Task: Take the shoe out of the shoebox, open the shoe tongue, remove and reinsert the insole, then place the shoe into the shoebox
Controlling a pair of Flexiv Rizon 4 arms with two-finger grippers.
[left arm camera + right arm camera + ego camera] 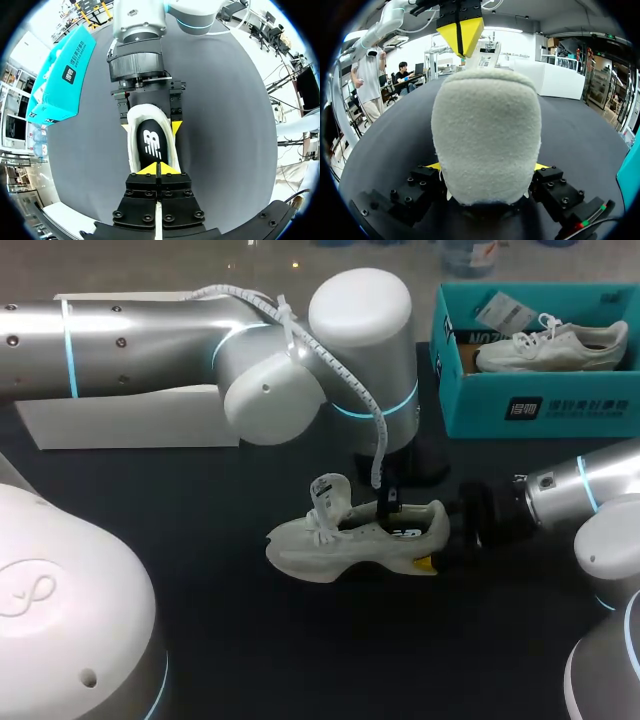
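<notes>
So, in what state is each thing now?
shoe: out of the box, upright.
tongue: lifted open.
insole: inside the shoe.
shoebox: open, other shoe inside.
left gripper: shut, above the insole.
right gripper: shut on the shoe's heel.

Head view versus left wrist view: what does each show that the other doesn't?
Head only: a second shoe in the shoebox, and the raised tongue of the gripped shoe. Left wrist only: the left gripper's yellow tips shut together over the insole, and both right gripper fingers flanking the heel. Both: shoe, shoebox, dark table.
</notes>
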